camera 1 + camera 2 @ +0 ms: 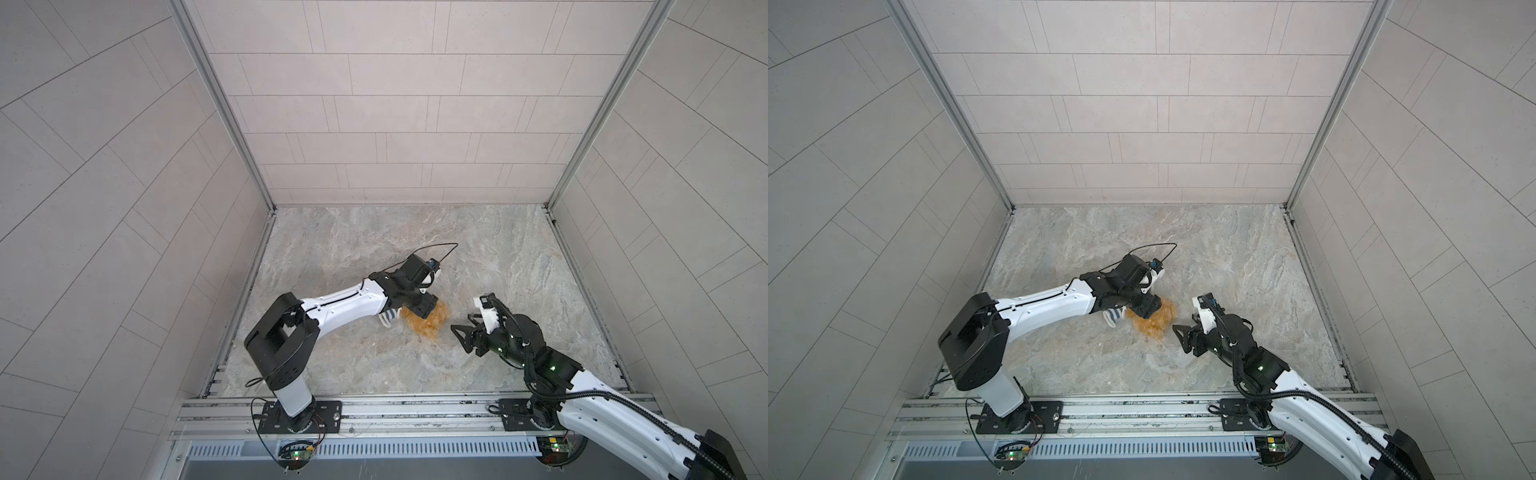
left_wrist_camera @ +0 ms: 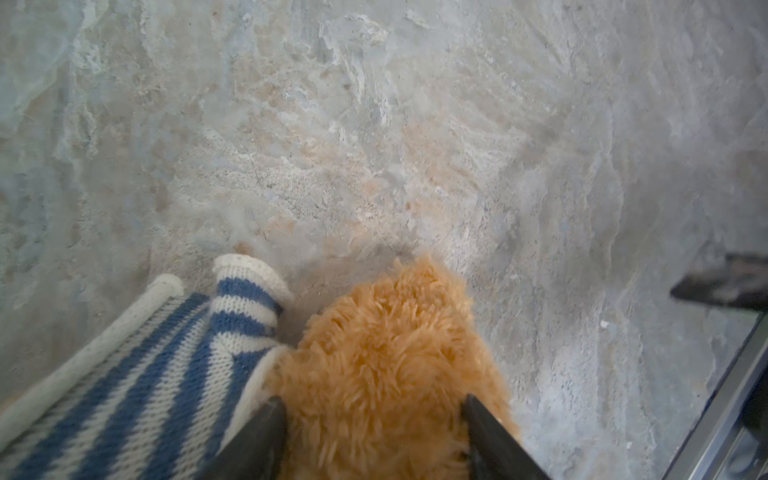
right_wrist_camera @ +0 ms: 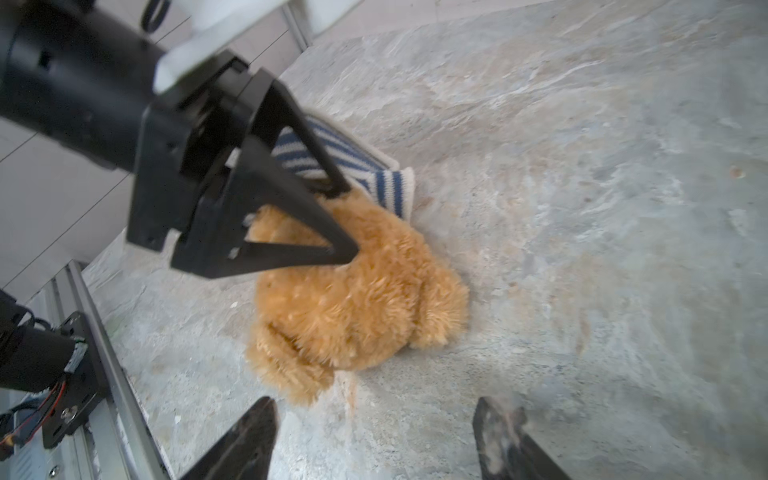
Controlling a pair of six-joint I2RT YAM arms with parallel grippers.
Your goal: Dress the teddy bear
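The left claw [image 3: 349, 222] stands over the teddy bear [image 3: 357, 303] with its 2 fingers well apart. One tip is sunk into the golden fur and the other sits where the fur meets the striped shirt [image 3: 386, 187]. Only the right wrist view shows those tips from the side. In both top views the claw's own black body hides them.

In the left wrist view the left claw [image 2: 374, 401] has fur filling the whole gap between its fingers. Whether they squeeze the bear or only rest on it I cannot tell.

The right claw [image 3: 374, 419] is wide open and holds nothing, with bare tabletop [image 3: 582, 208] between its 2 fingers. In a top view it [image 1: 459, 338] hovers just right of the bear [image 1: 428, 326], apart from it.

The bear lies on the marbled tabletop [image 1: 374, 249] about mid-width, between the 2 claws, as both top views show [image 1: 1152, 322]. From above it is only a tan blur, while the right wrist view shows rounded lobes of fur.

The shirt [image 1: 388, 318] lies to the bear's left, touching it and partly under the left arm. Both wrist views show its knit [image 2: 145, 374]: blue and cream stripes, a cream edge and a short sleeve. Whether the bear is partly inside it I cannot tell.
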